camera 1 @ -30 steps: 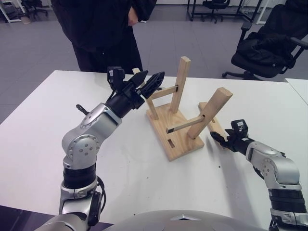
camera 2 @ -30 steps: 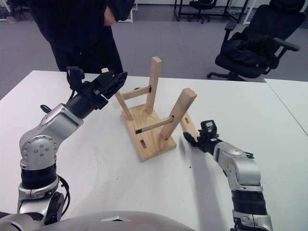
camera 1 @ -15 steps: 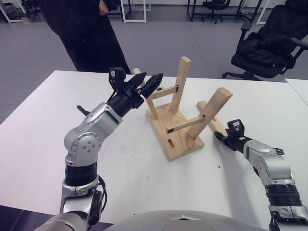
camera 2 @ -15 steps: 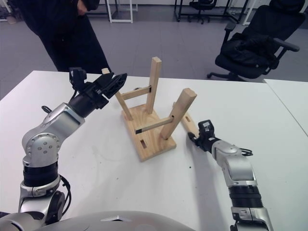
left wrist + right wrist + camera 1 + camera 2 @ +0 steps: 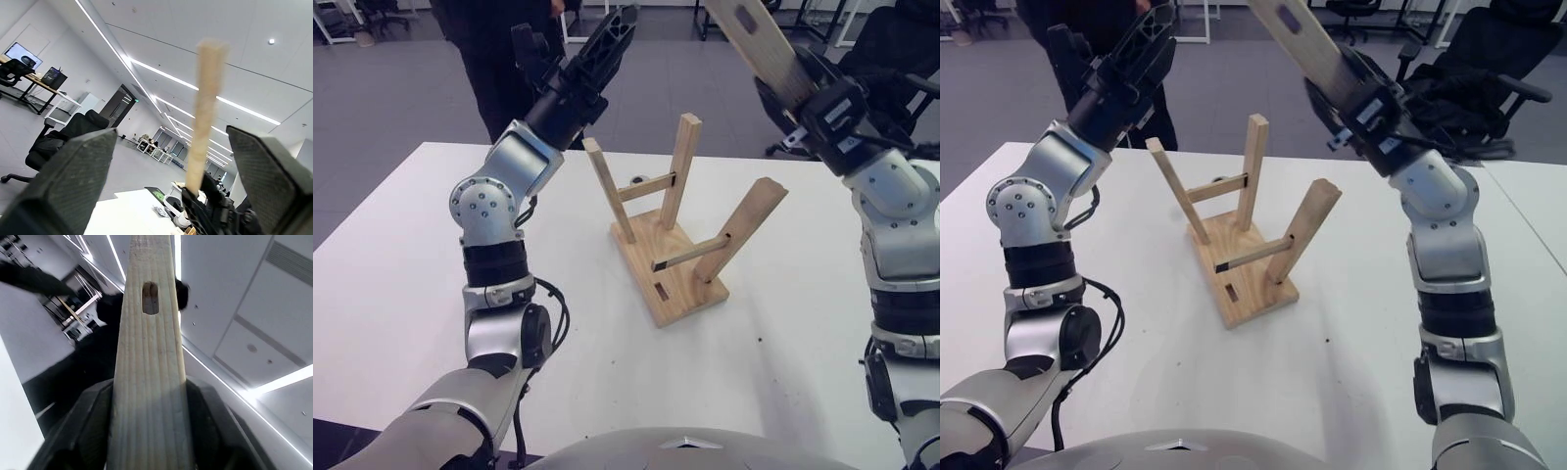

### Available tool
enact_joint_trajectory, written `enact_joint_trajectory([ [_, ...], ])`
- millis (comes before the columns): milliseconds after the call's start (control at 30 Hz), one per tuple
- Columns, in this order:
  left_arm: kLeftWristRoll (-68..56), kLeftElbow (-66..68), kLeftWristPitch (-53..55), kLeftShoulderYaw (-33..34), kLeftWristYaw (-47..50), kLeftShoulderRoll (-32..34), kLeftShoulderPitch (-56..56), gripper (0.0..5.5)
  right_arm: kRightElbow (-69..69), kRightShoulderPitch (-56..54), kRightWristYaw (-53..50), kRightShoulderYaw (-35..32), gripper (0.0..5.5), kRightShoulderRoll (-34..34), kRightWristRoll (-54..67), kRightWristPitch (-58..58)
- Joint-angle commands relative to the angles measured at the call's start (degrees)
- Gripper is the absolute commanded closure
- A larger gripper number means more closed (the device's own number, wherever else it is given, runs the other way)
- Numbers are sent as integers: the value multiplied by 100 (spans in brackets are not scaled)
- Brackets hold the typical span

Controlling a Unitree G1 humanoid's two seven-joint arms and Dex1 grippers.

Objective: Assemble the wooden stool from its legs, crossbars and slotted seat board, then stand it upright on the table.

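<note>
- A pale wooden stool is seen part-built and upside down near the middle of a white table (image 5: 391, 255).
- Its seat board (image 5: 641, 245) lies flat on the table, with an open slot (image 5: 663, 290) showing near its near edge.
- Three legs stand up from the board: one at the far left (image 5: 607, 191), one at the far right (image 5: 683, 166), and one on the near right (image 5: 739, 230) that leans to the right.
- One crossbar (image 5: 646, 186) joins the two far legs; a second crossbar (image 5: 680, 257) sticks out to the left from the near right leg.
- The left gripper (image 5: 619, 24) is raised high above the far left of the table, its fingers (image 5: 73, 181) spread apart and nothing between them.
- The right gripper (image 5: 791, 76) is raised high on the far right, clamped on a fourth leg (image 5: 751, 27) that slants up and to the left, well apart from the stool.
- A dark notch (image 5: 150, 297) is cut into that held leg.
- A black office chair (image 5: 862, 98) stands on the floor beyond the table's far right.
</note>
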Motion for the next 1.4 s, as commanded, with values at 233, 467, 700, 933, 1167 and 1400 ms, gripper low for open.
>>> enact_joint_trajectory([
  [233,-373,-589,-42,119,-217,-53,-103,140,-41,97,424,344,342,181,197,349],
  [467,-356,-634,-69,150,-204,83,85,140,9,177,603,254,343,254,369,507],
  [700,-38,-354,-244,71,-341,144,-12,244,-250,263,806,281,343,364,524,405],
  [933,79,-504,-321,50,-390,114,182,365,-337,301,830,244,343,418,572,490],
  [1167,38,-584,-424,112,-291,15,142,443,-347,301,927,274,290,371,526,503],
  [1400,132,-631,-598,254,-283,143,159,447,-354,227,976,310,157,348,401,412],
])
